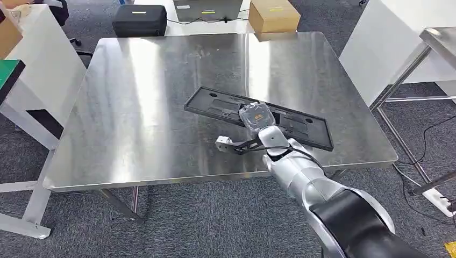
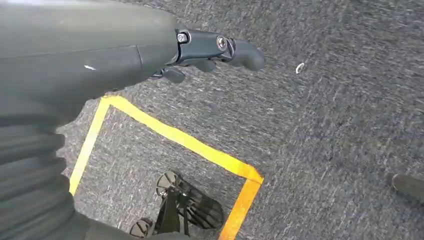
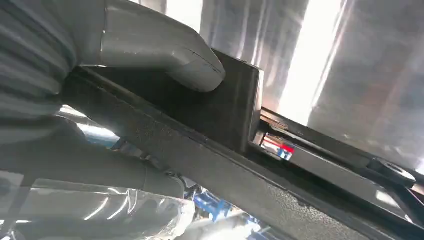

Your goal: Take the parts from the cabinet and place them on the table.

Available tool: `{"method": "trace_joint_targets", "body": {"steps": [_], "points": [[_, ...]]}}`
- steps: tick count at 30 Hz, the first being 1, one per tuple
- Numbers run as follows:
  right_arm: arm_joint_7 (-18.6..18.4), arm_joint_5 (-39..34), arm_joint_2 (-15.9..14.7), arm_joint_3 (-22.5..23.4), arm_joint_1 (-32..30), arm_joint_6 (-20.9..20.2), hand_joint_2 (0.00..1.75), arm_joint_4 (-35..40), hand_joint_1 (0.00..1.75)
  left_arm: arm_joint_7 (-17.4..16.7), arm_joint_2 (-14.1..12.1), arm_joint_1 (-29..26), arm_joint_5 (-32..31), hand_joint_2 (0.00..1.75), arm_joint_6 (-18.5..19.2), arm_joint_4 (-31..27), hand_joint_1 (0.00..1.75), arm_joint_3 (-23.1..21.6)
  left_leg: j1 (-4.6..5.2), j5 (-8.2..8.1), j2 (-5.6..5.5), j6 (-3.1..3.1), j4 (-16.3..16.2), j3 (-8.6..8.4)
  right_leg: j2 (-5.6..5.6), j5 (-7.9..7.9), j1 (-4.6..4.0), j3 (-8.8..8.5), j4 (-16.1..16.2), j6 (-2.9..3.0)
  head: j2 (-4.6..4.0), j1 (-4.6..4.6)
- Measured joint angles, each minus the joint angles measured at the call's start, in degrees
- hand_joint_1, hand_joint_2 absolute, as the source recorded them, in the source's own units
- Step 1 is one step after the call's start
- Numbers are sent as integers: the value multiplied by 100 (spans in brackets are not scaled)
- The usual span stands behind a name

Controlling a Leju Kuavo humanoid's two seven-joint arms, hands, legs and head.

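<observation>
Head view: a long, flat black plastic part (image 1: 258, 117) is seen lying slantwise across the near right portion of the steel table (image 1: 134, 107), and the right hand (image 1: 257, 119) is placed on its middle, with the silver arm reaching in from the lower right. A clear plastic cover with an orange logo is seen on the back of that hand. How far the part is lifted off the tabletop cannot be told from this view.

Right wrist view: the part (image 3: 235, 150) is shown clamped by the right hand (image 3: 100, 75). The thick grey thumb (image 3: 170, 55) is pressed flat on the part's upper face, and a darker finger (image 3: 100, 170) is closed against its underside, so the edge of the part is pinched between them. Crinkled clear plastic is seen beside the lower finger. The bright steel of the table is seen behind.

Left wrist view: the left hand (image 2: 210, 52) is seen above grey carpet (image 2: 325, 130) marked with yellow tape (image 2: 185, 142). Its dark fingers (image 2: 240, 52) are loosely extended, and nothing is held or touched by them.
</observation>
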State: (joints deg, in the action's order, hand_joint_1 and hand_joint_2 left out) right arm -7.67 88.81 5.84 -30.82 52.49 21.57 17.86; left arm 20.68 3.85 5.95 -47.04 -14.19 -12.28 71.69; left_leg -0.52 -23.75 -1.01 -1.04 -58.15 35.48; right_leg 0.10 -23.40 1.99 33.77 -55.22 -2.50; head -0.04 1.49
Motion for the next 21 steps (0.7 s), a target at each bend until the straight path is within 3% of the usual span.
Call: {"method": "trace_joint_targets", "body": {"steps": [1,4,5,11,21], "points": [[17,-2,-24,33,-25,0,0,-2,0,15,-2,0,-4,175,22,0,0,0,0,0,1,0,0,0,0,3,0,2,0,-6,0,0],[68,-11,-114,161,-103,0,0,-2,0,22,-15,-1,-26,175,46,0,0,0,0,1,3,-1,0,0,2,7,-1,4,0,-53,0,2],[83,-15,-140,205,-129,2,0,-2,0,0,-17,-1,-39,0,46,0,0,0,-1,2,4,-3,0,0,2,7,-5,6,0,-53,0,0],[129,-48,-271,415,-304,44,0,-2,0,-435,-24,-6,-269,0,114,2,0,-15,-11,5,5,-6,1,-1,2,7,-20,11,-4,-53,0,2],[331,-240,-409,701,-498,-6,0,-2,0,-612,-22,-6,-380,0,256,2,0,-87,-13,7,6,-7,2,-1,2,7,-21,11,-8,-52,0,2]]}}
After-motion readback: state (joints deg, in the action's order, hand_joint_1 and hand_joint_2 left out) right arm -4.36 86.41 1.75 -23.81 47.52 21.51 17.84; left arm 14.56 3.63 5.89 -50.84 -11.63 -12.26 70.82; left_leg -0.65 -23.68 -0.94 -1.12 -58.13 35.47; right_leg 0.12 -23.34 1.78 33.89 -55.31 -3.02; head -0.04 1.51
